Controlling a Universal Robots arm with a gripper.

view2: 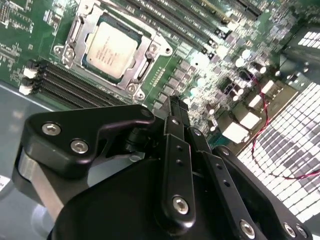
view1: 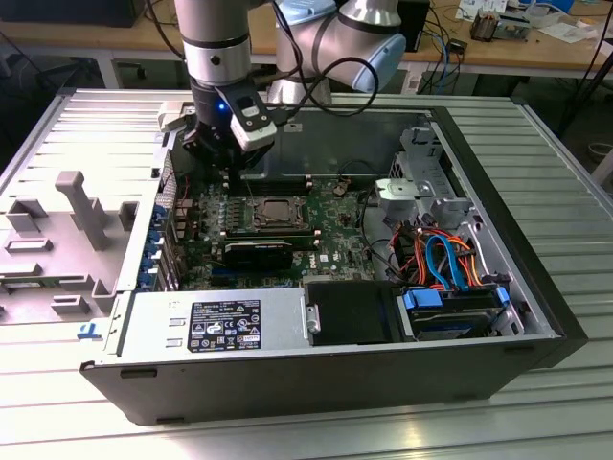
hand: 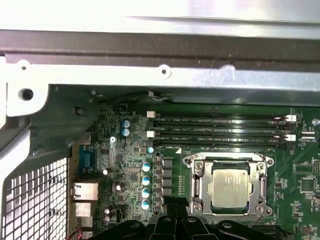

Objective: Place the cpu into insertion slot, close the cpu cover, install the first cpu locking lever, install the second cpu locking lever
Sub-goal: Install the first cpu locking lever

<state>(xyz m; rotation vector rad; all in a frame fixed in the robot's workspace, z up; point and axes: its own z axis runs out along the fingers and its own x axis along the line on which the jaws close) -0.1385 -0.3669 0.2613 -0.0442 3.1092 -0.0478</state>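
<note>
The cpu (view2: 111, 49) (hand: 228, 186) (view1: 278, 209) lies flat in the insertion slot (view2: 131, 86) on the green board. The silver cpu cover (view2: 150, 52) (hand: 197, 187) lies flat around the cpu and frames its pale top. My gripper (view1: 223, 178) (view2: 172, 102) (hand: 175, 204) hovers over the board beside the socket, on the exterior view's left of it, touching neither cover nor cpu. Its black fingers (view2: 175, 150) are pressed together and hold nothing. I cannot make out how the locking levers sit.
Long black memory slots (hand: 220, 127) (view2: 70, 85) run beside the socket. A perforated rear panel (hand: 30, 200) and the case wall (hand: 160, 45) stand close by. The case also holds a power supply (view1: 215, 326), a drive cage (view1: 421, 182) and coloured cables (view1: 441, 254).
</note>
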